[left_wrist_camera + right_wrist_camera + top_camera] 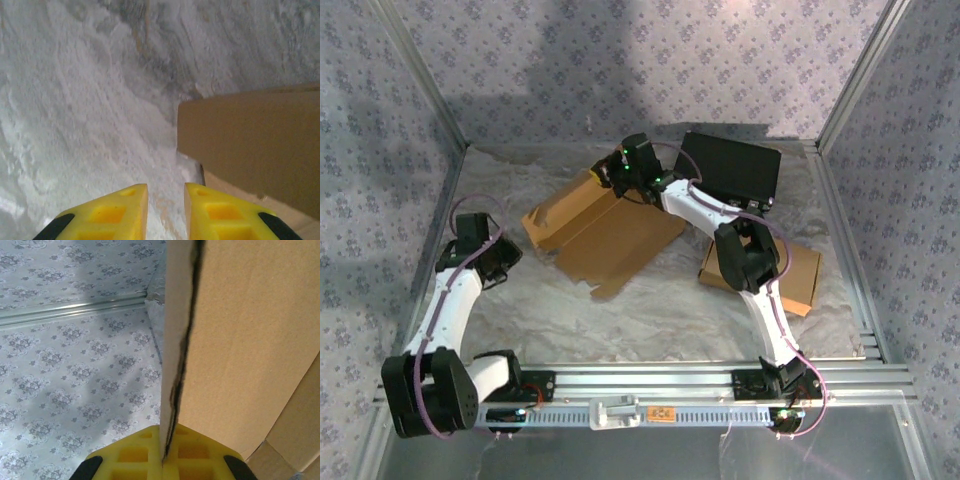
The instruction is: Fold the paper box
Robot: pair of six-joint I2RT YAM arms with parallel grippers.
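The paper box [605,235] is a partly folded brown cardboard blank lying in the middle of the white crinkled sheet. My right gripper [621,172] reaches over its far edge. In the right wrist view that gripper [165,432] is shut on the thin edge of an upright cardboard flap [240,340] of the box. My left gripper [500,255] hovers left of the box, apart from it. In the left wrist view its yellow fingers [125,205] stand narrowly open with nothing between them, and the box's left corner [250,145] lies just ahead to the right.
A black case [730,167] stands at the back right, close to the right of the right gripper. A second cardboard piece [798,275] lies at the right under the right arm. Patterned walls and metal frame rails [720,375] enclose the table.
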